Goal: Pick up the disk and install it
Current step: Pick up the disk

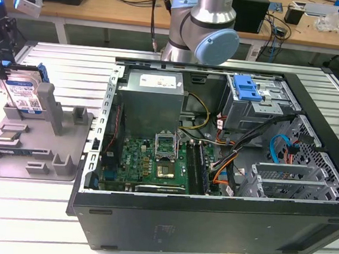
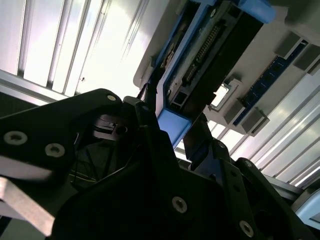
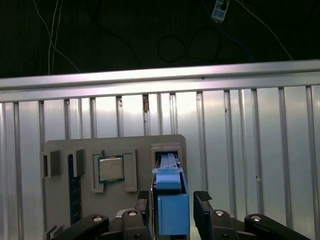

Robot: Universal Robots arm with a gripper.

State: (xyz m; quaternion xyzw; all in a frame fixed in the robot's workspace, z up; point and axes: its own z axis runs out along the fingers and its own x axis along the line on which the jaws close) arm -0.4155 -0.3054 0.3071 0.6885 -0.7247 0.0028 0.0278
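Exterior view, starting at its left edge: at about ten o'clock the black gripper (image 1: 3, 63) hangs right over the disk (image 1: 24, 94). The disk stands upright on its edge in a slot of the grey fixture tray (image 1: 41, 150), white-and-blue label facing out and blue carrier rail along its back. In the first wrist view the gripper (image 3: 172, 197) straddles the disk's (image 3: 172, 212) blue rail. Its fingers (image 3: 202, 200) are set narrowly, one on each side, with a thin sliver of gap showing, so they are parted rather than clamped. A processor chip (image 3: 111, 168) lies in a recess of the tray (image 3: 60, 150) just beside the disk's slot. The second wrist view shows the disk's (image 2: 210, 50) dark connector face between the finger links.

The tray rests on the slatted table (image 1: 28, 221). At three o'clock of the tray lies the opened computer case (image 1: 208, 221). Inside, from the exterior view's left, are the power supply (image 1: 154, 95) with the motherboard (image 1: 154, 161) at its six o'clock, then a blue bracket (image 1: 248, 86) on the drive cage, then a blue cable (image 1: 277, 146). The arm (image 1: 203, 22) rises at the case's twelve o'clock
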